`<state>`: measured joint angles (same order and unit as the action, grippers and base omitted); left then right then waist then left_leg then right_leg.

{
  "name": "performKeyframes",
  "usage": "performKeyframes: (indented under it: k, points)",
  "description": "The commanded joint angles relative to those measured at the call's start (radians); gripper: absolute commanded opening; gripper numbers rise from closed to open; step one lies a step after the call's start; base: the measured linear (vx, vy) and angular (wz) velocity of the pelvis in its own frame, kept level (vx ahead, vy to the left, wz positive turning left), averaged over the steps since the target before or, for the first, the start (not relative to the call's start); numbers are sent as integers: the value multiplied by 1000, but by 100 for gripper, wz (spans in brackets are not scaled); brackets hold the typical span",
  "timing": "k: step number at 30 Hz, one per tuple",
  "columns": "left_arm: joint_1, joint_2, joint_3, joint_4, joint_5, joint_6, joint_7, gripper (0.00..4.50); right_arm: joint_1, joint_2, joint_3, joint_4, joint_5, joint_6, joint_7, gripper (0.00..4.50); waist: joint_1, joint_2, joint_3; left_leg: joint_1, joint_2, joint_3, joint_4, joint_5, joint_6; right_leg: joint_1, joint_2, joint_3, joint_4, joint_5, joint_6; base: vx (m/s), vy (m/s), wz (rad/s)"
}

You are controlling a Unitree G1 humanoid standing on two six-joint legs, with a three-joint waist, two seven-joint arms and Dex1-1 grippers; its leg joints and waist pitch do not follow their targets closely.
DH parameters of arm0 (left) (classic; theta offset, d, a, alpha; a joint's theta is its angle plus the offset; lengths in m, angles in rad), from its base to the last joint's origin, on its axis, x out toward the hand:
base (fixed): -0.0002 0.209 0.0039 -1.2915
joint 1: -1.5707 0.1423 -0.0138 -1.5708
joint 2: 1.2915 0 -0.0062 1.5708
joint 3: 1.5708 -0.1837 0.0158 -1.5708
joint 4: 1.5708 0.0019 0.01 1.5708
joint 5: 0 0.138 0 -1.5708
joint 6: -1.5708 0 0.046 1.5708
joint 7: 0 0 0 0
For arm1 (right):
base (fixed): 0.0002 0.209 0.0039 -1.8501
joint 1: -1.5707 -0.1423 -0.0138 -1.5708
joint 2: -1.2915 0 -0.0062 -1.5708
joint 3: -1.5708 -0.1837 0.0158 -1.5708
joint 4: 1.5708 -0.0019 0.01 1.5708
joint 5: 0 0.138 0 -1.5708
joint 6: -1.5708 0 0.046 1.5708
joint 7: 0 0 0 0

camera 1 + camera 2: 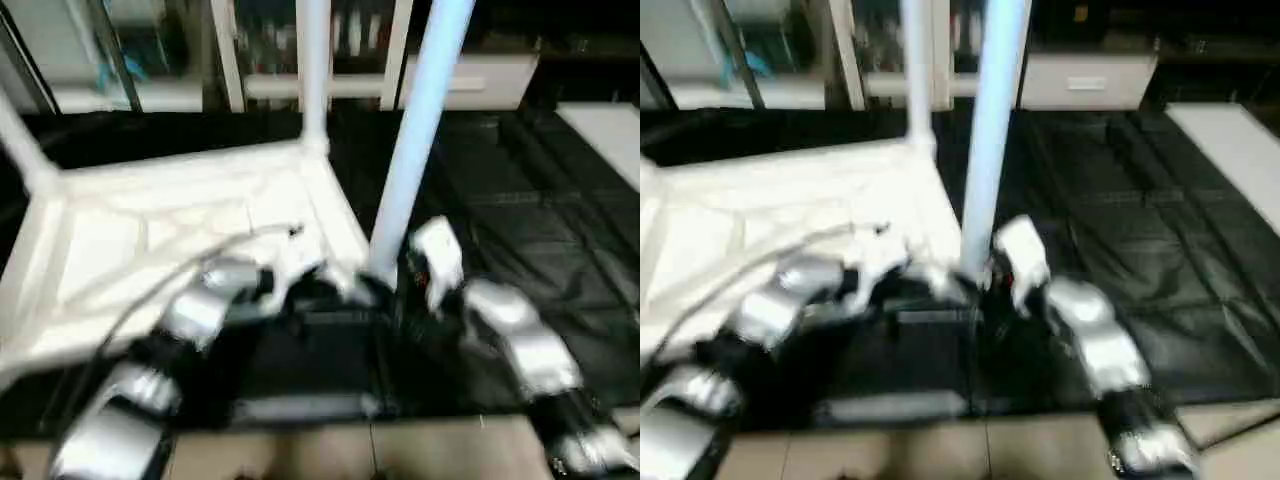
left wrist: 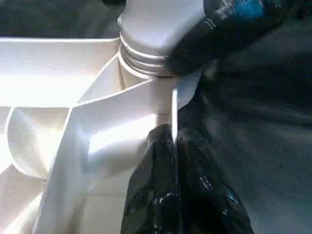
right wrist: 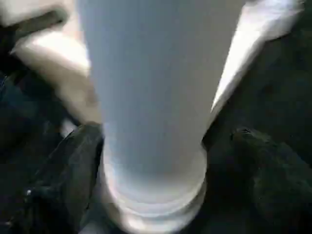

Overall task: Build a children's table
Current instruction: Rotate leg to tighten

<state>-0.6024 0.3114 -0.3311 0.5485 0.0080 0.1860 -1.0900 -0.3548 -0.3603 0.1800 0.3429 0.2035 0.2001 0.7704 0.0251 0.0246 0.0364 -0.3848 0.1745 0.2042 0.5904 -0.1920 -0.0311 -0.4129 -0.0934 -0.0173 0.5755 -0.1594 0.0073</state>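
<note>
I have the upturned tabletop (image 1: 170, 240) at the surface's (image 1: 520, 230) near edge. My left gripper (image 2: 173, 146), pinched shut, steadies the corner rim while the right gripper (image 3: 156, 146) stands wide open around the socketed leg (image 1: 415, 140), gripping nothing.

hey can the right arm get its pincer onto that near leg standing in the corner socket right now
Probably yes. The right pincer already straddles the base of the near leg, one finger on each side of the tube, jaws open and nothing between them and the leg. The left pincer sits lower, at the tabletop's corner.
</note>
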Motion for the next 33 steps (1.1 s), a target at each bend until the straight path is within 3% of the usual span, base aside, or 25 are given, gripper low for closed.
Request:
performKeyframes:
  k: [1,6,10,16,23,33]
  points:
    - [35,25,-35,-39,-18,53,-81,0,9,-34,23,-35,9,15,72,444,0,-6,-52,23,54,-22,-84,-286,45,39,-40,19,-58,-213,-244,0,0,0]
    - [52,52,-40,-109,-34,91,-127,0,6,-54,35,-42,17,43,137,444,-1,-6,-52,25,53,-22,-84,-291,25,36,-40,21,-59,-231,-234,0,0,0]
    - [49,55,-43,-127,-31,109,-130,0,-18,-45,34,-19,5,52,133,444,4,-8,-55,24,51,-20,-80,-237,36,38,-38,20,-52,-166,-245,0,0,0]
    - [46,49,-48,-141,-30,130,-128,0,-27,-43,30,-3,5,55,148,428,6,-5,-57,24,49,-20,-75,-211,47,42,-39,18,-48,-139,-255,0,0,0]
    - [57,65,-53,-160,-33,141,-135,0,-25,-48,29,1,8,55,163,358,8,-4,-59,23,49,-20,-73,-193,56,45,-38,17,-45,-112,-265,0,0,0]
    - [66,78,-61,-182,-37,162,-151,0,-12,-50,27,-5,12,62,186,306,2,-5,-59,24,49,-21,-72,-203,54,45,-38,17,-46,-131,-267,0,0,0]
